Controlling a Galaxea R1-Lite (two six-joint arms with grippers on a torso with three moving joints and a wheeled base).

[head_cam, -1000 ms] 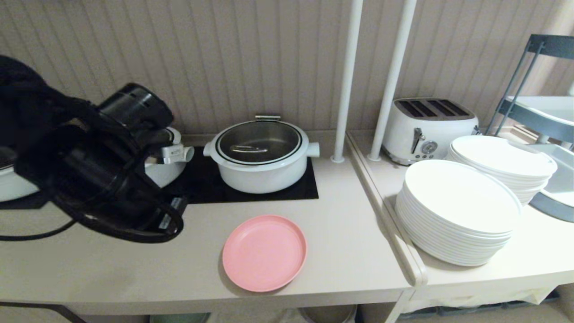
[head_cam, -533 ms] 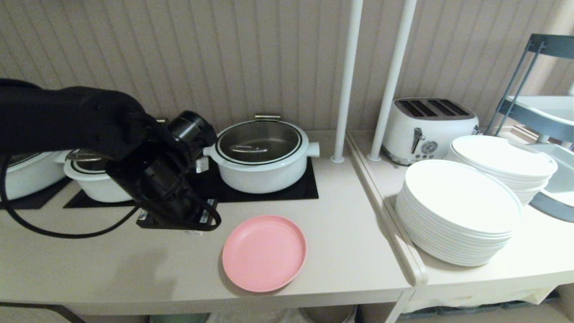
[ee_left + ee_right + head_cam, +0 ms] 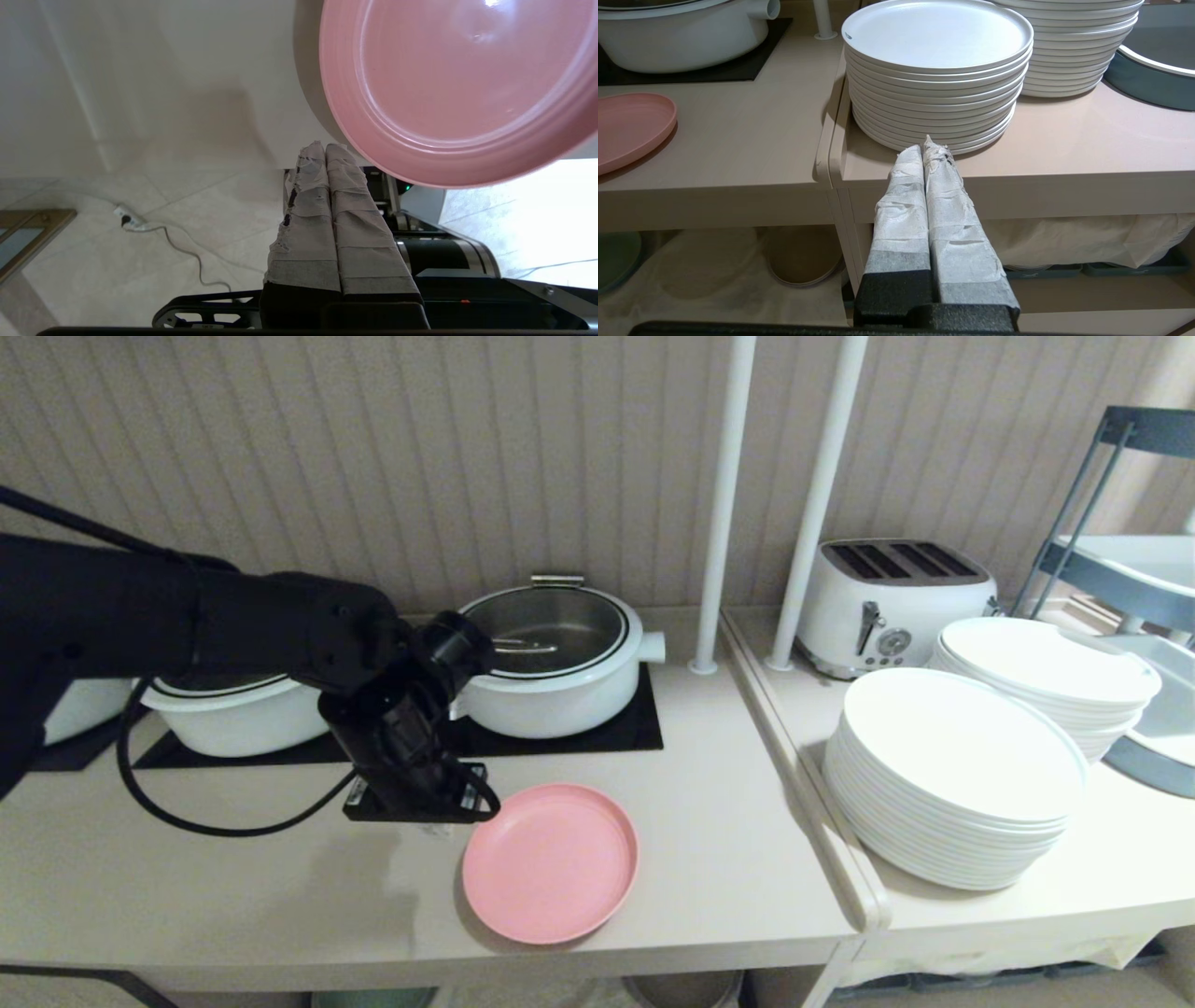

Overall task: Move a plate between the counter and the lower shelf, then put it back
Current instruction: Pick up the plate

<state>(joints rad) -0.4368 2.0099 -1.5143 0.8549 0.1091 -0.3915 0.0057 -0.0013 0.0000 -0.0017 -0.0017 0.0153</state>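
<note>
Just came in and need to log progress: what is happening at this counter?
The robot's left arm reaches over the counter, its left tool shut and empty, beside the edge of the pink plate. The plate lies flat near the counter's front edge, not yet gripped. The right tool is shut too, parked above counter height in front of a stack of white plates.

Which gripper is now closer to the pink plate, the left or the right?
Left. The left gripper hangs just beside the pink plate; the right gripper is parked off the counter's front.
</note>
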